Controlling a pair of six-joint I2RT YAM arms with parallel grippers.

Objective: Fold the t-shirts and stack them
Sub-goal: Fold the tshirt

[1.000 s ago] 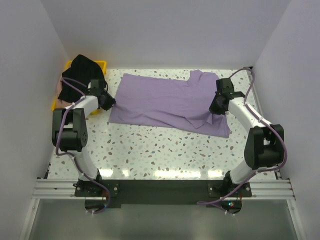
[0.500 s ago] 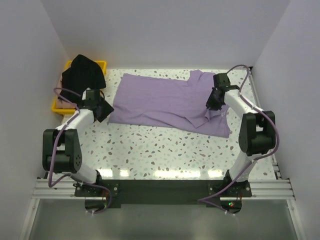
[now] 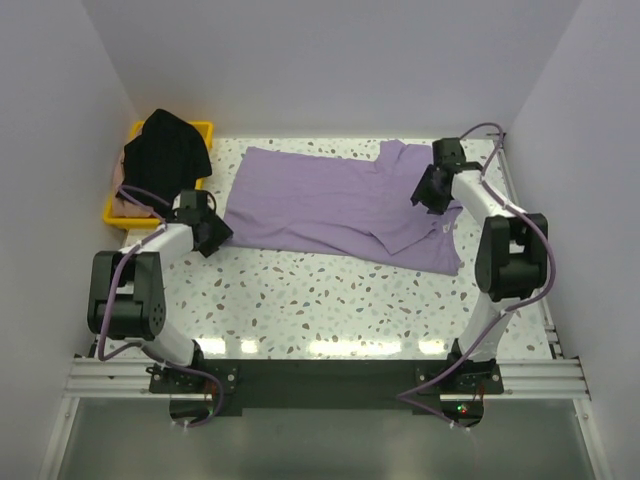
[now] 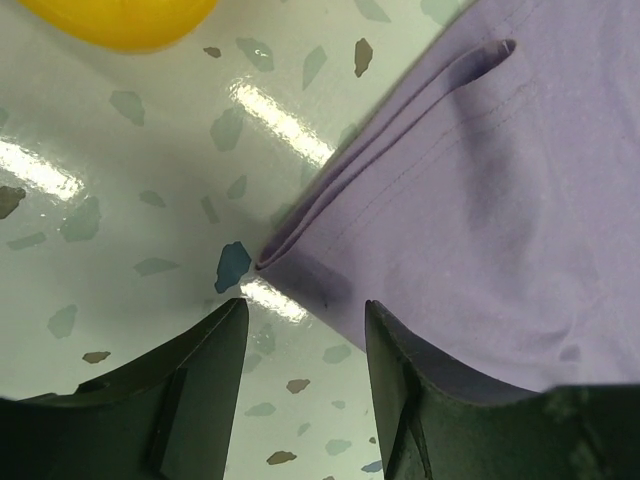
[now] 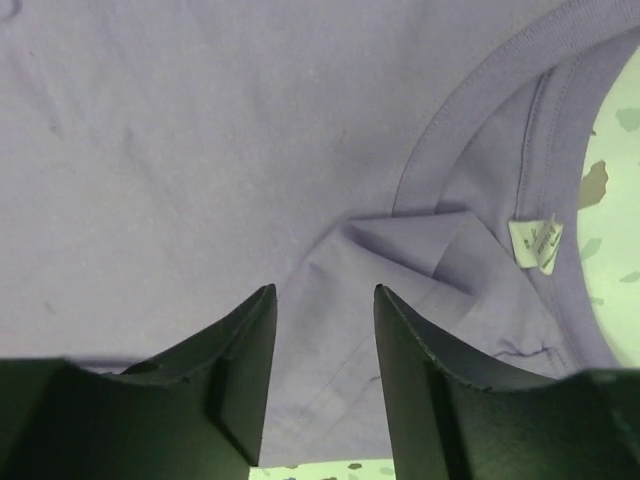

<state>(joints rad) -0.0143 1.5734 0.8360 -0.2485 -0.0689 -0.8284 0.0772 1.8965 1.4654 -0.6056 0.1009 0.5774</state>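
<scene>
Where lavender t-shirt [image 4: 480, 220] hem ends, left hand [image 4: 303, 320] parted; speckled table [image 4: 130, 200] beyond

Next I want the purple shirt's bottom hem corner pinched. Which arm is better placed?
Left. The left end effector is open with the lavender t-shirt's folded hem corner right at the gap. The right end effector, also open, sits over the collar at the shirt's other end.

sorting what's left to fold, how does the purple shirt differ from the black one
The purple shirt lies spread across the table; the black shirt sits bunched on the yellow tray. The purple shirt covers far more surface than the black shirt. Both are plain cloth.
</scene>
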